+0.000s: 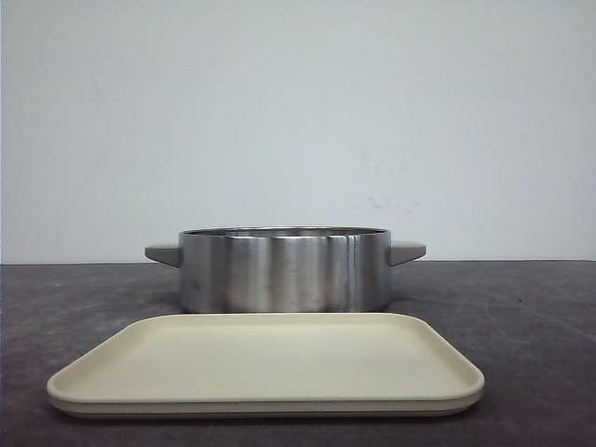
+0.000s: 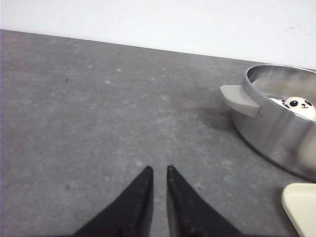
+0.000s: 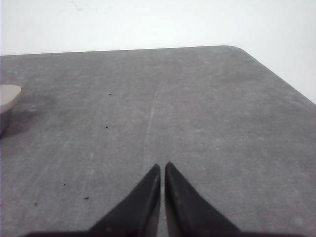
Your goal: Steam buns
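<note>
A steel steamer pot (image 1: 284,270) with grey handles stands at the middle of the table, behind a cream tray (image 1: 270,363). In the left wrist view a white bun with a panda face (image 2: 299,106) lies inside the pot (image 2: 276,128); part of a second bun (image 2: 277,102) shows beside it. Other buns are hidden. My left gripper (image 2: 158,170) is shut and empty over bare table left of the pot. My right gripper (image 3: 162,166) is shut and empty over bare table right of the pot. Neither gripper shows in the front view.
The tray has nothing on it, and its corner shows in the left wrist view (image 2: 302,207). A pot handle (image 3: 7,95) shows in the right wrist view. The table's rounded far right corner (image 3: 237,49) lies ahead of the right gripper. A white wall stands behind.
</note>
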Controlling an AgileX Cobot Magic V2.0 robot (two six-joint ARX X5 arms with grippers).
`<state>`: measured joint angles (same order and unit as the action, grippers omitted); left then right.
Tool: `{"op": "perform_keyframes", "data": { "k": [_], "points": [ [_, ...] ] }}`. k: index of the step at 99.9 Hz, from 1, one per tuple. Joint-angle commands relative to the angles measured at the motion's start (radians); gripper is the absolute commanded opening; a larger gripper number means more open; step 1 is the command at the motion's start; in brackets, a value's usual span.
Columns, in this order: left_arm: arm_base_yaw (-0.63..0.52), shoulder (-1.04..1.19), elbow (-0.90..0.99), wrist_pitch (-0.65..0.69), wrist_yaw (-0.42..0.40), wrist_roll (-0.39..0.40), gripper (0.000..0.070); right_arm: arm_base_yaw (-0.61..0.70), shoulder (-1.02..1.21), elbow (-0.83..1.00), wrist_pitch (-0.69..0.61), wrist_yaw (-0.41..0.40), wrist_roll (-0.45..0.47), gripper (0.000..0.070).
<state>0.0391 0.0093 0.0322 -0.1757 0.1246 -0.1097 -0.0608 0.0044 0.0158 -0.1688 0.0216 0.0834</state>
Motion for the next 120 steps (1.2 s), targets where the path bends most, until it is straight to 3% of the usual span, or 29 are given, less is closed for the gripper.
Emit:
{"op": "perform_keyframes", "data": {
  "k": [1, 42, 54, 120],
  "points": [
    [0.002, -0.006, -0.019, -0.010, -0.005, 0.040, 0.0000, -0.001, -0.001, -0.004, 0.012, 0.002, 0.007, 0.0009],
    [0.002, -0.006, -0.019, -0.011, -0.027, 0.124, 0.0000, -0.001, -0.001, -0.004, 0.011, 0.002, 0.007, 0.0009],
    [0.002, -0.006, -0.018, -0.008, -0.027, 0.085, 0.0000, -0.001, -0.001, -0.004, 0.011, 0.002, 0.007, 0.0009],
    [0.002, -0.006, -0.018, -0.008, -0.027, 0.086, 0.0000, -0.001, -0.001, -0.004, 0.012, 0.002, 0.007, 0.0009]
  ]
}}
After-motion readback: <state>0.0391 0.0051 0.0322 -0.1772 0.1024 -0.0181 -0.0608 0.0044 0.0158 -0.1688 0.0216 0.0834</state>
